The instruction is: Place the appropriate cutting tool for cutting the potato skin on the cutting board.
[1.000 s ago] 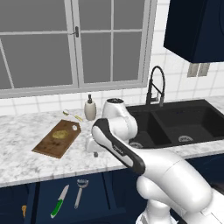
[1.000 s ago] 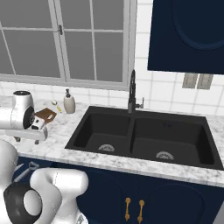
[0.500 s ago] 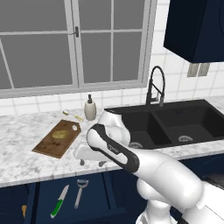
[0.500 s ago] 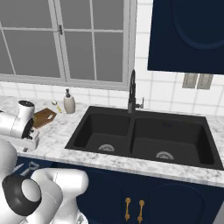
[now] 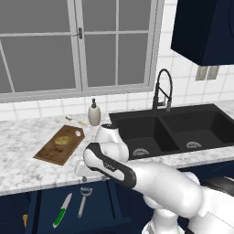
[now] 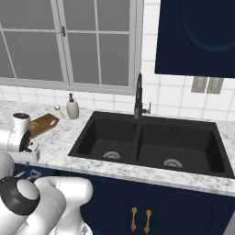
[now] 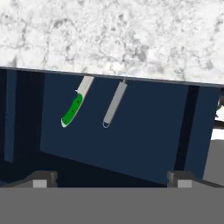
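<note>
1. Green-handled knife with a silver blade [image 5: 61, 211]: lies in the open dark-blue drawer [image 5: 73, 208] below the counter front, at the far left of the tools. In the hand view the knife [image 7: 75, 106] has its blade partly hidden under the counter edge.
2. Small all-grey metal peeler with a slim straight handle and wider forked head [image 5: 83, 199]: lies in the same drawer, just beside the knife on its right, apart from it and roughly parallel. In the hand view the peeler [image 7: 114, 104] shows its handle; the head is hidden under the counter edge.
3. Brown wooden rectangular cutting board with rounded corners [image 5: 51, 150]: rests flat on the white marbled countertop [image 5: 18, 164], left of the sink, with a pale round spot at its far corner.
4. Small flattish yellowish-tan potato [image 5: 62, 140]: sits on the board, towards its far end.
5. Two-finger gripper [image 7: 111, 178]: jaws stand fully apart and hold nothing; the tips frame the drawer from above, well clear of both tools.
6. Beige soap dispenser bottle [image 5: 94, 113]: upright at the back of the counter, beside the black double sink [image 5: 173, 130].
</note>
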